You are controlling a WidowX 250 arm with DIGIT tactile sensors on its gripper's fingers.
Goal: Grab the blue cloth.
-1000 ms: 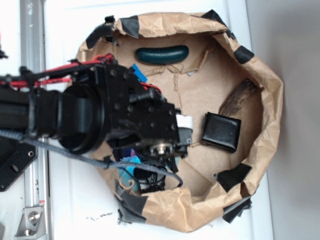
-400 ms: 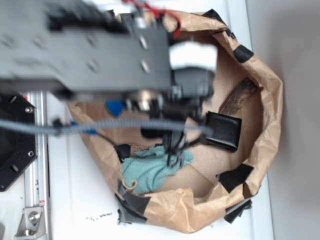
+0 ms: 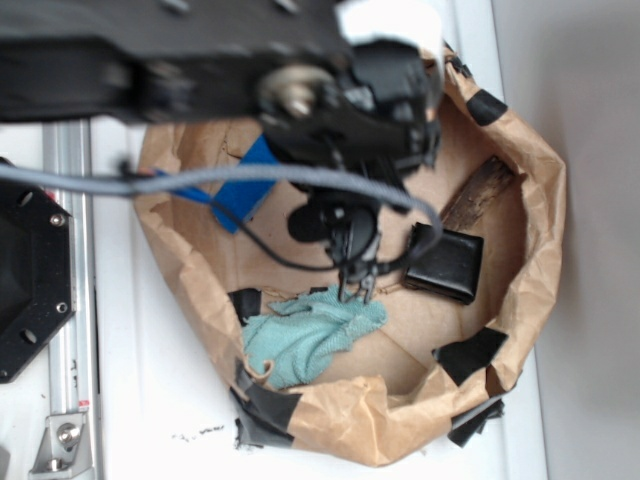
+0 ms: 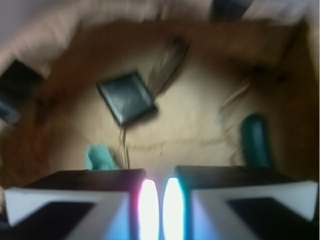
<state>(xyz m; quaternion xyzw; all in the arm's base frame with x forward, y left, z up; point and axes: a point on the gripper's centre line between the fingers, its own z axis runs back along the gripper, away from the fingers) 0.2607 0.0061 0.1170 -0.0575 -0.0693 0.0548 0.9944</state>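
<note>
Exterior view shows a crumpled brown paper bag (image 3: 540, 190), its rim rolled down and patched with black tape, lying open on a white surface (image 3: 150, 400). Inside it the blue cloth (image 3: 305, 340) lies bunched against the lower left wall, a light teal fuzzy rag with one edge reaching toward the middle of the bag floor. The gripper (image 3: 357, 285) hangs from the blurred black arm that fills the top of this view, and its tips are high above the bag floor, not touching the cloth. The fingers look close together there, with at most a thin gap between them. A black square block (image 3: 445, 265) lies just to the right of the gripper, and a brown strip of bark-like wood (image 3: 480, 192) leans beside it toward the bag wall. A flat bright blue rectangle (image 3: 250, 185) shows at the upper left, partly under the arm and a grey cable.

Wrist view is heavily blurred. The two finger pads (image 4: 150, 205) stand side by side at the bottom with only a narrow slit between them and nothing seen held in it. A small patch of the cloth (image 4: 100, 157) peeks above the left finger, the block (image 4: 125, 97) lies farther off, and a dark teal sausage-shaped thing (image 4: 256, 140) lies at the right.
</note>
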